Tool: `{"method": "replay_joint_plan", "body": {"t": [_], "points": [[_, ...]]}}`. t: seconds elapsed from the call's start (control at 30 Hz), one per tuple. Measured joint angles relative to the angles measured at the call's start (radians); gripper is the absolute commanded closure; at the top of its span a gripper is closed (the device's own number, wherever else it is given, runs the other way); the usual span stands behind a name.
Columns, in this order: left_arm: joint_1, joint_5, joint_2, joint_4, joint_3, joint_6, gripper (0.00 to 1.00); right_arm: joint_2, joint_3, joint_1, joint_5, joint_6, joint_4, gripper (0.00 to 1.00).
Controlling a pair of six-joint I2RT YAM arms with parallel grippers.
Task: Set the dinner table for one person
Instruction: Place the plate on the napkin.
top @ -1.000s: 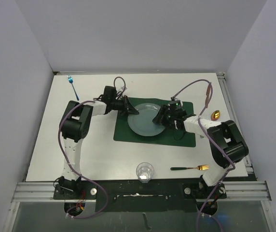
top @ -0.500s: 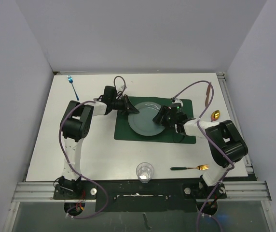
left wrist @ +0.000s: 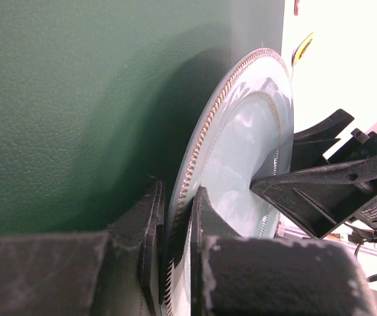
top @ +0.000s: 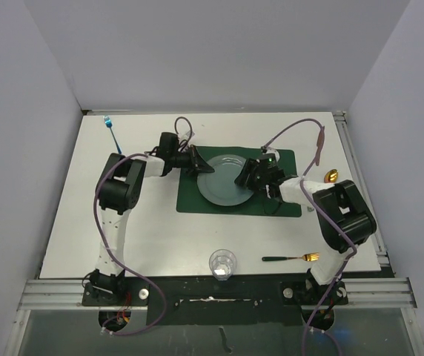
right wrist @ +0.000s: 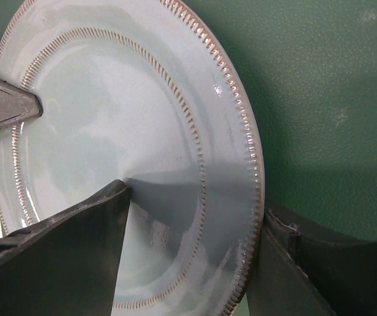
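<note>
White desk [top: 153, 237] w/ alu rails fills the top view. Arm bases sit at its near edge.

Dark green placemat [top: 197, 204] lies flat on the desk, a bit right of centre and nearer the far half. Pale blue-grey plate [top: 225, 182] w/ ribbed rim is on the mat, toward its left side.

Left fingers [left wrist: 139, 227] are clenched on the plate's left rim, one under it and one over it, pinching the edge. Left wrist view shows that side of the plate lifted off the mat, w/ shadow beneath.

Right fingers [right wrist: 63, 257] stand spread apart, not gripping. One lies over the plate face, the other is outside the rim over the mat, right up against the edge. They meet the plate from its right side, opp. the left arm.

Other items, all on bare desk off the mat:
- Clear glass [top: 223, 262], upright, near edge, roughly centre.
- Fork w/ gold head and dark handle [top: 292, 258], near-right, lying crosswise.
- Gold spoon bowl [top: 331, 176], right of the mat by the right arm.
- Blue utensil [top: 111, 132], far-left corner, well apart from the rest.
</note>
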Motion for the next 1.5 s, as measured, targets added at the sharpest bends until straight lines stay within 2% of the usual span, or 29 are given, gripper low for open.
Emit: {"method": "replay_joint_plan", "body": {"t": [0.07,0.17,0.3,0.4,0.83,1.13,1.5], "points": [[0.003,0.008,0.013,0.004,0.014,-0.005,1.00,0.011,0.026,0.000,0.008,0.000,-0.032,0.78],[0.009,0.024,0.035,0.023,0.035,-0.015,1.00,0.033,0.072,0.000,0.022,0.000,-0.078,0.52],[0.017,0.052,0.061,0.073,0.044,-0.041,1.00,0.049,0.102,0.000,0.031,-0.003,-0.107,0.33],[0.019,0.067,0.076,0.105,0.051,-0.062,1.00,0.057,0.122,0.014,0.060,-0.028,-0.124,0.25],[0.020,0.113,0.129,0.242,0.063,-0.135,1.00,0.066,0.180,0.045,0.151,-0.048,-0.201,0.18],[0.020,0.122,0.129,0.249,0.063,-0.134,1.00,0.048,0.175,0.060,0.183,-0.047,-0.227,0.13],[0.002,0.168,0.133,0.253,0.060,-0.119,1.00,-0.002,0.182,0.095,0.230,-0.018,-0.377,0.09]]}}
